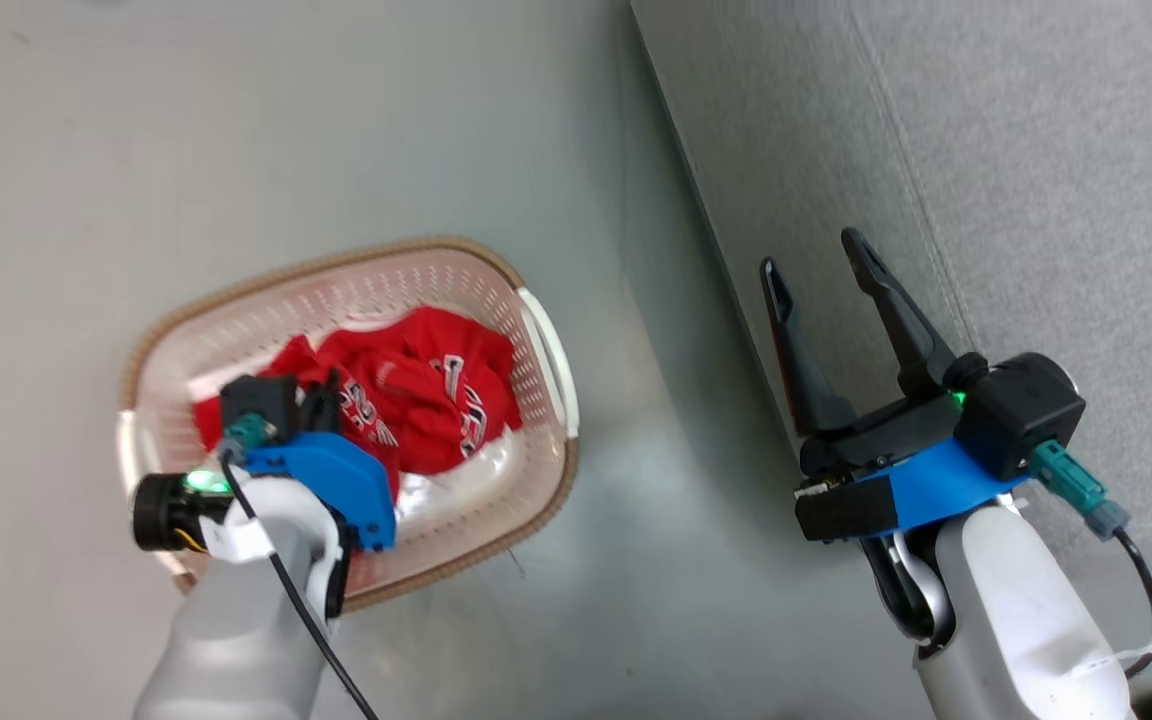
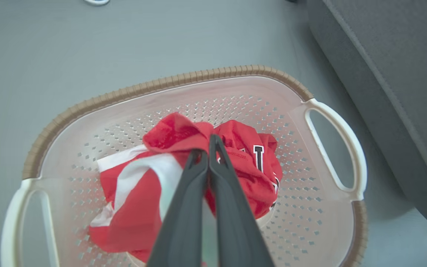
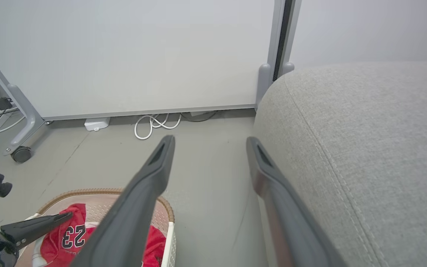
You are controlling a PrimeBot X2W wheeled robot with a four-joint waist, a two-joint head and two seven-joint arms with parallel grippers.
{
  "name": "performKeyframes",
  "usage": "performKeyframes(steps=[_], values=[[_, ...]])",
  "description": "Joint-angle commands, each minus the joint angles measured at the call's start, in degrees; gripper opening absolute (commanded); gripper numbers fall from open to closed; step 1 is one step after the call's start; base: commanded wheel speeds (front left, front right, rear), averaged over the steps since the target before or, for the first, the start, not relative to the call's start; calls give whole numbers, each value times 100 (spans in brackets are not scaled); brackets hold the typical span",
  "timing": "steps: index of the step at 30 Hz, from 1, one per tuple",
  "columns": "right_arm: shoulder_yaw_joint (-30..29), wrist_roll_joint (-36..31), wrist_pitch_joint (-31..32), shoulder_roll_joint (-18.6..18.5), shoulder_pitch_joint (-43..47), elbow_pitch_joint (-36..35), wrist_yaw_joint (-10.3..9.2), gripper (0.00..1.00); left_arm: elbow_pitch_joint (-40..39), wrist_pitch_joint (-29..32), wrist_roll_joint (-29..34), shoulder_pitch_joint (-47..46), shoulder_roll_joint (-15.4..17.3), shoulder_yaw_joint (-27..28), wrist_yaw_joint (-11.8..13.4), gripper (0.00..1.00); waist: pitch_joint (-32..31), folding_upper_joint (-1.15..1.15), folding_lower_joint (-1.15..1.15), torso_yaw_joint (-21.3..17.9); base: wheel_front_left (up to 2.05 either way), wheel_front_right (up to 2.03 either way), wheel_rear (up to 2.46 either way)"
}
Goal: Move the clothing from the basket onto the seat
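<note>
A wheeled white partition (image 3: 143, 55) stands at the back, with a coiled white cable (image 3: 154, 125) at its foot. A strip of grey floor (image 1: 636, 500) separates the basket (image 1: 336, 262) from the couch seat (image 1: 1036, 200). The red jerseys (image 1: 426, 380) lie crumpled in the basket, white trim and a 23 showing. The left gripper (image 2: 207, 146) is pressed together at a red fold. The right gripper (image 1: 813, 252) is spread wide at the seat's edge.

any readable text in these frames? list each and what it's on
"23": on the red clothing in the basket, right wrist view.
Other black-and-white lettering on the clothing, head and left wrist views: crumpled into folds, unreadable.
Nothing else legible.
</note>
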Motion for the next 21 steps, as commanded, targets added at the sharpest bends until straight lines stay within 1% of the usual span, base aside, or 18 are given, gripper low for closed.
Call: performKeyframes(steps=[1,9,12,14,21], values=[[-35,-77,-21,-11,135,92,1,100,-91,-27,53,156,-23,-96,-107,0,-582,0,1,327,0,0,0],[-57,-204,-22,-13,370,339,1,100,-519,-28,4,589,-92,-357,-352,0,-1399,0,1,662,0,0,0],[-58,-221,-18,-13,488,445,1,100,-812,-28,-189,785,-98,-589,-455,0,-1726,0,1,780,0,0,0],[-60,-241,-8,-13,566,501,1,100,-1009,-28,-307,887,-96,-792,-490,0,-1946,0,1,856,0,0,0],[-40,-226,70,-13,875,592,1,100,-1690,-30,-775,1162,-95,-1381,-494,0,-2625,0,1,1039,0,0,0]])
